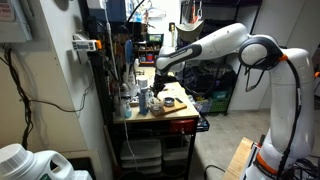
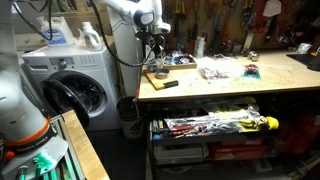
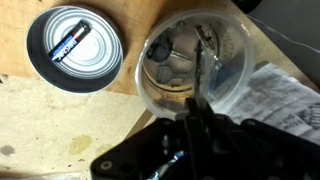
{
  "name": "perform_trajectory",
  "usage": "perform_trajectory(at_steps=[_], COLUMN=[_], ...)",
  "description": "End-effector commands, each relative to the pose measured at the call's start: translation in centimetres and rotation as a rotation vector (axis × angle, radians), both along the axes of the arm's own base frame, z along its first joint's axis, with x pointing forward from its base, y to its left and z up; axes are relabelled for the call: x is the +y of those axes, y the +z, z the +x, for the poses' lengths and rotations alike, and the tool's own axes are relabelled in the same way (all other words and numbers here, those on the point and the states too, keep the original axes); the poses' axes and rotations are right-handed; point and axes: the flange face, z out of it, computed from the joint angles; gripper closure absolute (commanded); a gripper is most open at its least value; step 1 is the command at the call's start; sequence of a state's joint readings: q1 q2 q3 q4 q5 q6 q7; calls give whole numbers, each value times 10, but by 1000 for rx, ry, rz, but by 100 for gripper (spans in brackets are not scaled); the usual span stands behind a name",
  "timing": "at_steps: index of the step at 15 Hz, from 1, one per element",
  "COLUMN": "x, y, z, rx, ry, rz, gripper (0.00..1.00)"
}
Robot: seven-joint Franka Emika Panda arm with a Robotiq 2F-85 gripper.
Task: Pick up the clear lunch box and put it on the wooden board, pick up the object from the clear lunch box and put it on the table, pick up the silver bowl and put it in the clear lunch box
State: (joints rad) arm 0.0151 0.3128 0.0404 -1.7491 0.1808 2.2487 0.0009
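Observation:
In the wrist view the clear lunch box (image 3: pixel 195 60) is a round see-through tub with a grey object (image 3: pixel 165 62) inside. My gripper (image 3: pixel 198 85) is shut on a small thin thing, held above the tub. The silver bowl (image 3: pixel 75 47) stands just left of it and holds a small dark cylinder (image 3: pixel 68 44). A light tan surface, apparently the wooden board (image 3: pixel 60 135), lies below the bowl. In both exterior views the gripper (image 1: pixel 160 72) (image 2: pixel 155 52) hangs low over the end of the table (image 1: pixel 185 122) (image 2: pixel 230 88).
Crumpled white paper (image 3: pixel 285 95) lies right of the tub. Bottles and tools (image 1: pixel 135 98) crowd the table's back by a shelf. A washing machine (image 2: pixel 70 85) stands beside the table. Drawers with tools (image 2: pixel 215 125) sit under it.

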Motion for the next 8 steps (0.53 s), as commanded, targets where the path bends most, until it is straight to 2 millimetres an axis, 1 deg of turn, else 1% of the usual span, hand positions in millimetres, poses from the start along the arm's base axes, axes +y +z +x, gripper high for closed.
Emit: perform_trajectory(at_steps=[1, 3, 4, 5, 7, 8], x=[-27, -54, -73, -90, -127, -141], y=[37, 53, 56, 57, 52, 48], z=[-10, -8, -6, -3, 2, 3], rx=[-24, -105, -134, -165, -210, -229], ry=[-67, -106, -163, -228, -335, -391], rz=[42, 14, 4, 4, -4, -1], gripper=[98, 98, 98, 98, 98, 98])
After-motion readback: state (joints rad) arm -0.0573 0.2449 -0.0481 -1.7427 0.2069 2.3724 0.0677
